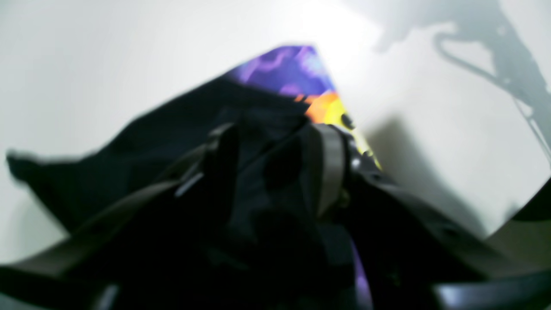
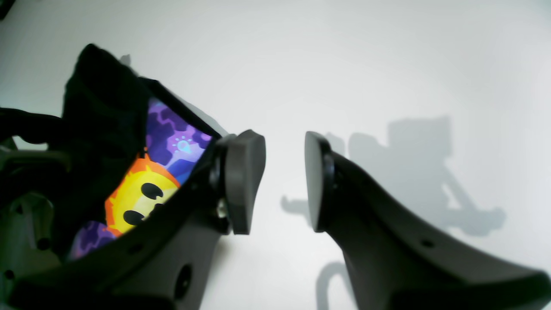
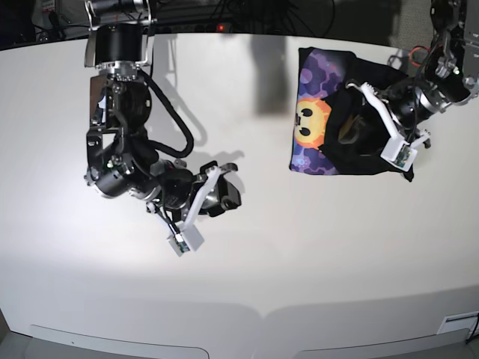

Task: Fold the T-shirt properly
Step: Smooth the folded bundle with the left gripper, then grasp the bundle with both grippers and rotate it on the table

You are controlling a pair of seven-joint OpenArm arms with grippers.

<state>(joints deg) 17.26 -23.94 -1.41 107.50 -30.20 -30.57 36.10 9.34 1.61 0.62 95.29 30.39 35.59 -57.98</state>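
The T-shirt (image 3: 316, 112) lies bunched and partly folded at the back right of the white table (image 3: 299, 262). Its sun face on purple hexagons faces up on the left side, with black cloth heaped on the right. My left gripper (image 3: 352, 123) is partly open above a fold of this black cloth. In the left wrist view the left gripper (image 1: 275, 163) hovers open over the T-shirt (image 1: 142, 163), which lies on the table. My right gripper (image 3: 228, 183) is open and empty over bare table, far to the left of the shirt. In the right wrist view the right gripper (image 2: 280, 181) has parted pads, and the T-shirt (image 2: 146, 189) shows behind one finger.
Cables and dark equipment (image 3: 224, 15) run along the table's back edge. The table's curved front edge (image 3: 262, 310) is at the bottom of the base view. Arm shadows fall on the white surface.
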